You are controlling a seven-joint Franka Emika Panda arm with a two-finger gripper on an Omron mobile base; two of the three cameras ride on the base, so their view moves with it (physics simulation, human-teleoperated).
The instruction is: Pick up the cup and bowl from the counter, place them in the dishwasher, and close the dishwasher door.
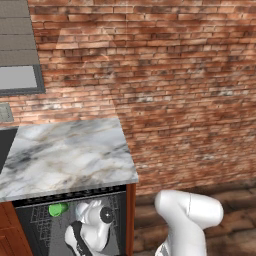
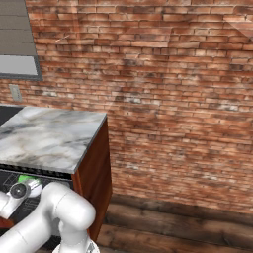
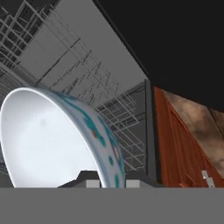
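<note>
Two rear base views down over the counter [image 1: 65,155] and dishwasher [image 1: 70,220]; hand view close inside its racks.

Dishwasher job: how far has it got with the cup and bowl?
The green cup already sits inside the open dishwasher, and the marble counter holds no dishes. The bowl is pinched by its rim in the fingers, held among the wire racks. Left: release the bowl, pull out, close the door.

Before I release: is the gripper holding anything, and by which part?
Yes. The gripper is shut on the rim of the glossy white round bowl with teal spots, inside the wire-racked dishwasher.
</note>
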